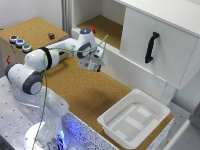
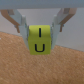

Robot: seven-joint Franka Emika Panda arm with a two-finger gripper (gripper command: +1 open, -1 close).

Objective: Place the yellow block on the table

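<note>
Here the gripper [image 2: 41,31] is clamped on the yellow block [image 2: 40,39], one finger against each side of it, and the block hangs in the air above the table [image 1: 85,92] without touching it. On the face toward the wrist camera are two dark marks, an I above a U. In the exterior view the arm reaches out over the cork surface, with the white tray [image 1: 135,120] well apart toward that view's right, at the table's edge.
</note>
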